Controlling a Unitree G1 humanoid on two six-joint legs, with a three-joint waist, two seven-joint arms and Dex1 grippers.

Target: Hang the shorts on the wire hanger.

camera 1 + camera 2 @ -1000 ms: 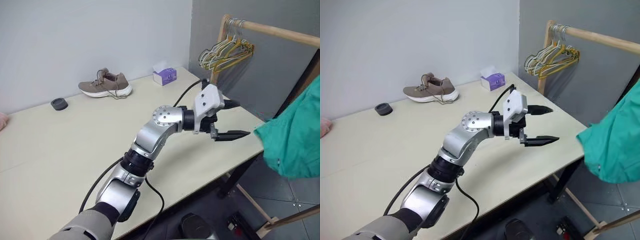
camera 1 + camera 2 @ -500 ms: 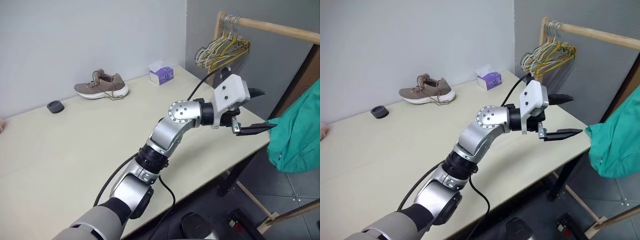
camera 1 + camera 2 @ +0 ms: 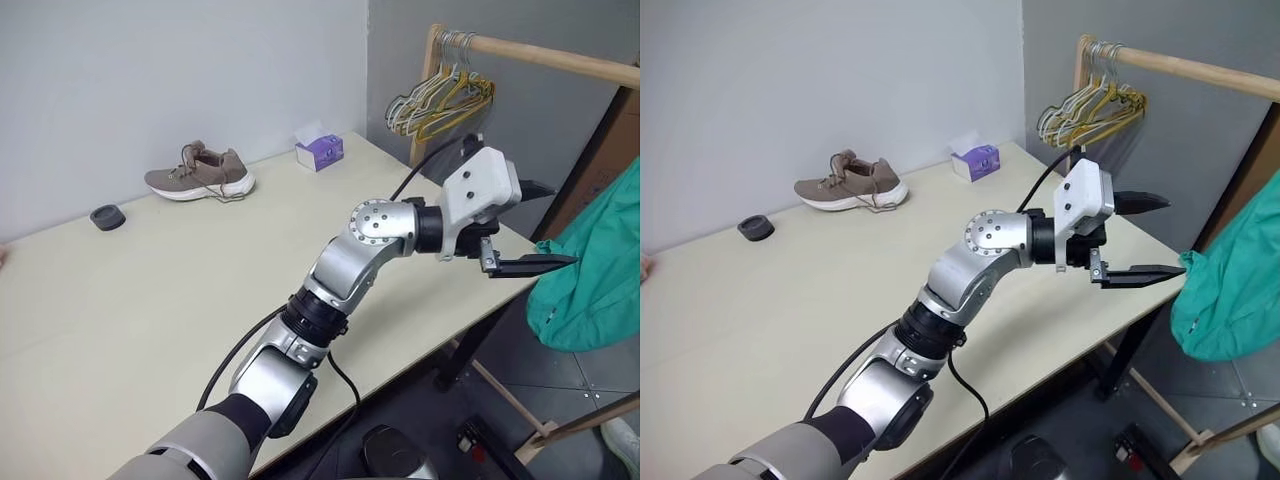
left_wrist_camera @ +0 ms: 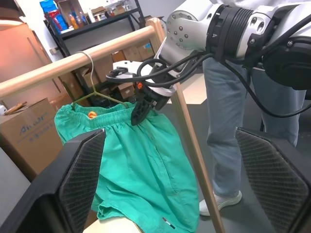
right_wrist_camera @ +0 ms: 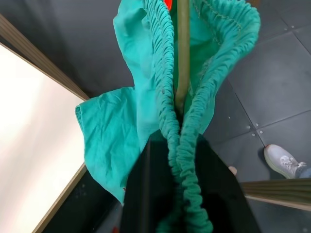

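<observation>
Head views: the left gripper (image 3: 1145, 236) reaches out past the table (image 3: 760, 300) edge, its fingers spread wide and empty, near the teal shorts (image 3: 1230, 300) hanging at the right.

Left wrist view: the shorts drape from the wire hanger (image 4: 97, 92) on a wooden rail (image 4: 73, 63) — the right gripper (image 4: 138, 109) sits at the waistband.

Right wrist view: the gathered waistband lies between the right gripper's dark fingers (image 5: 146, 194); whether they pinch it, I cannot tell.

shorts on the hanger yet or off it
On. In the left wrist view the shorts hang by their waistband from the wire hanger, whose hook is over the wooden rail.
</observation>
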